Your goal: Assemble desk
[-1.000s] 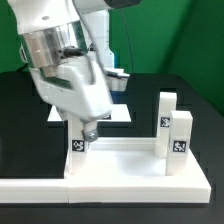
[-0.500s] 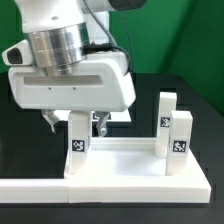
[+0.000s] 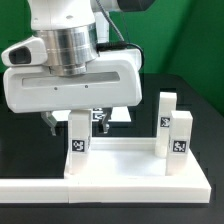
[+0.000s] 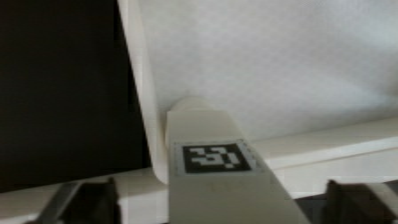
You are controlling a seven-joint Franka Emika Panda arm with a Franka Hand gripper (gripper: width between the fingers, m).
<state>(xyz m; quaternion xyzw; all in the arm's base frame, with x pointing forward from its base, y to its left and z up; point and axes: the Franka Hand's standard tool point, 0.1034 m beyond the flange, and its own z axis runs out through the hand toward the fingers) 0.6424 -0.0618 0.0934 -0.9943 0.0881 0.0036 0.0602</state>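
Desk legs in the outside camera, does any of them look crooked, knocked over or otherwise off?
Nothing stands out. The three legs in sight stand upright on the desk top: one under the gripper, whose jaws straddle it, and two on the exterior view's right. A fourth is not visible.

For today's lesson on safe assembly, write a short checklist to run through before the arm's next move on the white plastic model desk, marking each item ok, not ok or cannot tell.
1. Two-finger gripper straddles the near white block leg with a black-and-white tag: ok.
2. Fingers closed firmly on that leg: cannot tell.
3. Leg upright in the corner of the white rimmed tray-like desk top: ok.
4. Two far tagged legs upright, apart from the gripper: ok.
5. Leg fully seated in its socket: cannot tell.
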